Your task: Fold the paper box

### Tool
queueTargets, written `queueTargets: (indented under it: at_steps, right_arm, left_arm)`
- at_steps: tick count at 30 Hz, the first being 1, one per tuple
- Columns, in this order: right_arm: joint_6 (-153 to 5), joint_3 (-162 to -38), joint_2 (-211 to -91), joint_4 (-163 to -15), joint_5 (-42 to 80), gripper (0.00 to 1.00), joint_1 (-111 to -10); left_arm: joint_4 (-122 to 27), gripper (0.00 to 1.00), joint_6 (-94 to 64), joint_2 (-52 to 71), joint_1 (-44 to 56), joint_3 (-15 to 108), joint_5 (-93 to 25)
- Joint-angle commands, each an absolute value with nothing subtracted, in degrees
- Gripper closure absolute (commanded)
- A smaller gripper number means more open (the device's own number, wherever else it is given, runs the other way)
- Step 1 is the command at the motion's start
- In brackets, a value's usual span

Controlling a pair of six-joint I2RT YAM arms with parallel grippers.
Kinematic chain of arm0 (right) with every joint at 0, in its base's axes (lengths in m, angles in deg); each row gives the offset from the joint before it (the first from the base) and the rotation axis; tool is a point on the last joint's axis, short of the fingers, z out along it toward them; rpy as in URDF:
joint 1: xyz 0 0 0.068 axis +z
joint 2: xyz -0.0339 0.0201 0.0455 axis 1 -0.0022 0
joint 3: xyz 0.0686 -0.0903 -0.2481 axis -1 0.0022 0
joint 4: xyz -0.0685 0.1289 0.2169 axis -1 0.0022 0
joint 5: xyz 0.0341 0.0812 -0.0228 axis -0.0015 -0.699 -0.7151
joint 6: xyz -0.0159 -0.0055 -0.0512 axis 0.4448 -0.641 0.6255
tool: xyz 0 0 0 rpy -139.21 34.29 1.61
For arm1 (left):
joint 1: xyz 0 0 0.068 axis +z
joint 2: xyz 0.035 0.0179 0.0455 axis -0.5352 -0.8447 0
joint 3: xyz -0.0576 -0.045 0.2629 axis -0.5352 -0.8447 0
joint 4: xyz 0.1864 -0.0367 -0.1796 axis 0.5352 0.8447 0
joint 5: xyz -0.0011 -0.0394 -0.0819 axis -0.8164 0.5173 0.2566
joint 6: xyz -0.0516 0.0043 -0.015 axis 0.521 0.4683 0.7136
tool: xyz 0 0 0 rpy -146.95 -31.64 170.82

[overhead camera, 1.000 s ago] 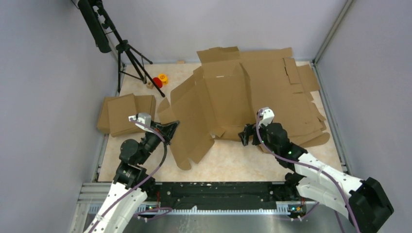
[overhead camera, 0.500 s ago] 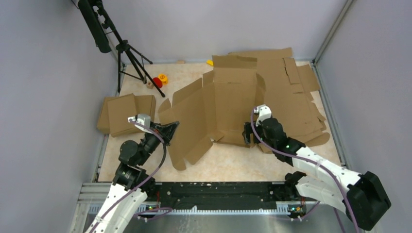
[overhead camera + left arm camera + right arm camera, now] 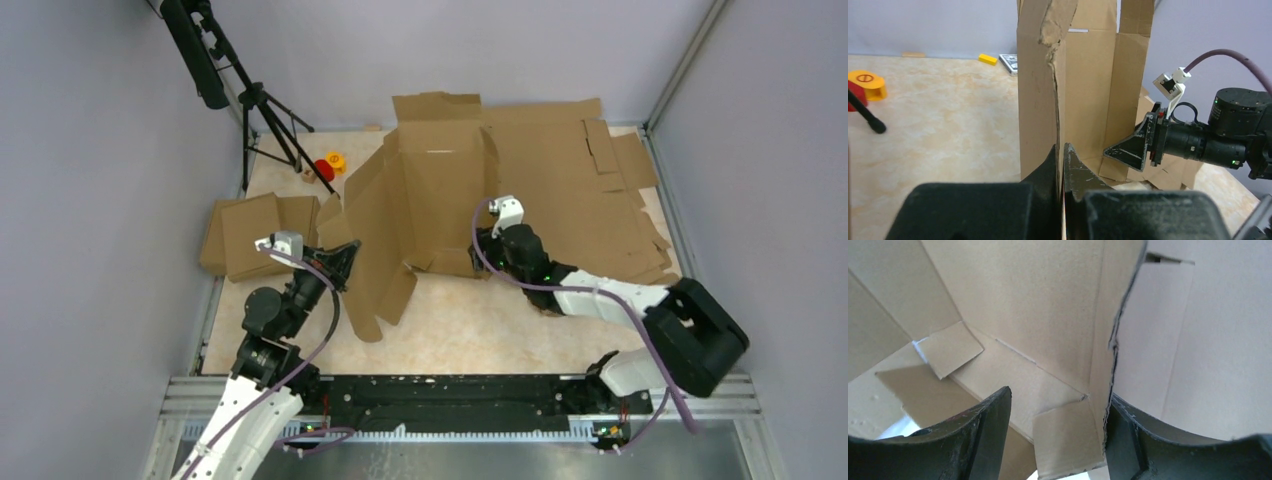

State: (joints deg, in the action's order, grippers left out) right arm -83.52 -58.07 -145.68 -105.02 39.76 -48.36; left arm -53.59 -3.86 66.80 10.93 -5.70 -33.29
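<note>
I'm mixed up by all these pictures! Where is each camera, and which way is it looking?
Top view: above and behind the arms, looking down at the table, the paper box, and both arms with left gripper and right gripper.
Left wrist view: on the left arm, looking past its own fingers, pinched on an upright box panel.
Right wrist view: on the right arm, close on box panels between its own spread fingers.
Shared: top and left wrist views both show the right gripper at the box.
</note>
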Motion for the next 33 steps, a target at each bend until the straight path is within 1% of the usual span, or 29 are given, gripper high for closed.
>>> queueTargets:
  at_steps: [1, 2, 6, 8, 10, 13, 17, 19, 23, 25, 28, 30, 33]
  right_arm:
    - [-81.29, -63.21, -154.51, -123.88, 42.7, 0.37, -47.16]
    - [-80.6, -63.85, -156.51, -126.27, 42.41, 0.37, -47.16]
    - [-82.14, -67.11, -163.21, -129.16, 37.5, 0.26, -47.34]
    - [-84.25, -67.77, -164.78, -128.52, 36.2, 0.23, -47.34]
    - [-86.05, -66.85, -164.85, -128.5, 37.36, 0.2, -47.37]
    - [-87.76, -64.51, -163.0, -128.67, 38.52, 0.17, -48.22]
    - [-91.26, -62.71, -158.95, -125.65, 34.85, 0.16, -51.6]
    - [-91.16, -63.01, -156.93, -122.06, 32.47, 0.16, -52.76]
    - [-87.6, -66.25, -155.19, -110.09, 29.69, 0.13, -52.87]
    - [-86.04, -66.03, -154.27, -107.1, 28.73, 0.12, -52.87]
    - [-82.57, -65.09, -152.55, -103.43, 31.0, 0.1, -52.94]
    - [-83.01, -63.55, -150.8, -103.41, 32.49, 0.09, -54.01]
    - [-86.85, -60.07, -147.33, -106.26, 29.52, 0.09, -58.28]
  left_arm:
    - [-57.45, 1.0, -5.36, 67.59, 10.8, -4.65, -37.04]
    - [-57.44, 1.0, -5.6, 68.21, 10.78, -5.25, -37.71]
    - [-57.2, 1.0, -6.94, 70.39, 10.8, -7.51, -41.74]
    - [-57.46, 1.0, -7.3, 70.97, 10.68, -8.43, -41.88]
    - [-57.53, 1.0, -7.1, 71.03, 10.67, -9.03, -41.76]
    - [-57.09, 1.0, -7.25, 70.96, 10.55, -9.29, -41.21]
    - [-55.33, 1.0, -9.02, 71.22, 9.62, -8.39, -41.88]
    - [-55.25, 1.0, -9.21, 71.22, 9.23, -8.42, -41.86]
    - [-54.52, 1.0, -9.8, 71.31, 8.28, -8.46, -41.88]
    - [-54.38, 1.0, -10.17, 71.42, 8.08, -8.47, -44.13]
    - [-54.16, 1.0, -10.6, 71.65, 7.95, -8.39, -45.22]
    - [-53.98, 1.0, -10.8, 71.74, 7.95, -8.23, -45.8]
    - [-53.83, 1.0, -10.99, 71.78, 7.99, -8.13, -46.59]
